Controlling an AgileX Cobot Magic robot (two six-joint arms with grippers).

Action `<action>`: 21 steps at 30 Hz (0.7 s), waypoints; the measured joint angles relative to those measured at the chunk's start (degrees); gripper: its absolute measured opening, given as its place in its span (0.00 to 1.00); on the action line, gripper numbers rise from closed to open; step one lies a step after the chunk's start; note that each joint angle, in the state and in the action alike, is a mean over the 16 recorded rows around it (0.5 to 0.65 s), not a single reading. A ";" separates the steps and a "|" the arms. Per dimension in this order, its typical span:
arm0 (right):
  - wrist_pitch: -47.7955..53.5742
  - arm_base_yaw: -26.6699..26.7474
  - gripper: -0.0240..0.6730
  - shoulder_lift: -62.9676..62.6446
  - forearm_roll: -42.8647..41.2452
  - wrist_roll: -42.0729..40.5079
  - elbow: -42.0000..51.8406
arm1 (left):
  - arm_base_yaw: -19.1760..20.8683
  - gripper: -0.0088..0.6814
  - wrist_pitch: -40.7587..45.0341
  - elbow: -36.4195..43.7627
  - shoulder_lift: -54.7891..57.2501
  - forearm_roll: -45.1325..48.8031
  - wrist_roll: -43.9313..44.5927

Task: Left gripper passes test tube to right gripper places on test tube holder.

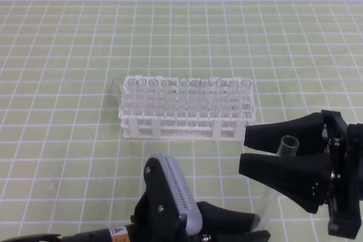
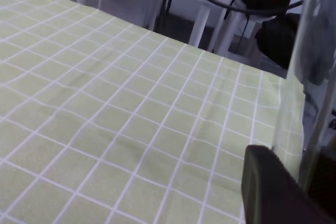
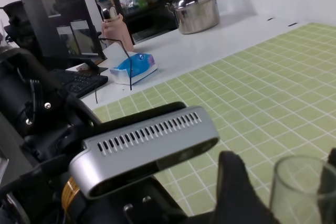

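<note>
Glass, slim and clear, makes up the test tube [image 1: 276, 175], which stands nearly upright near the front right of the scene, its open rim tilted slightly to the right. Its lower end sits between the jaws of the left gripper [image 1: 256, 226], a black two-jawed claw with a rounded grey ribbed cover plate and a small orange label, which pinches it at the bottom edge of the high view. Around the tube's upper part reaches the right gripper [image 1: 245, 148], a black two-jawed claw coming in from the right; its jaws lie one on either side of the rim, and I cannot tell whether they touch the glass. Behind both claws, toward the middle, stands the test tube holder [image 1: 186, 124], a white plastic lattice rack with a row of similar clear tubes upright in it. Everything rests on a pale green cloth with a white grid [image 1: 68, 140].
</note>
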 joint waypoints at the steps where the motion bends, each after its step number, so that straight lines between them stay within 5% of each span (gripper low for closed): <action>1: -0.04 0.00 0.51 0.00 0.00 -0.01 0.00 | 0.00 0.16 -0.49 0.00 0.21 -0.01 0.00; 21: -2.63 0.00 0.45 0.00 0.00 -0.09 0.00 | 0.00 0.18 0.32 -0.02 0.71 -4.82 2.28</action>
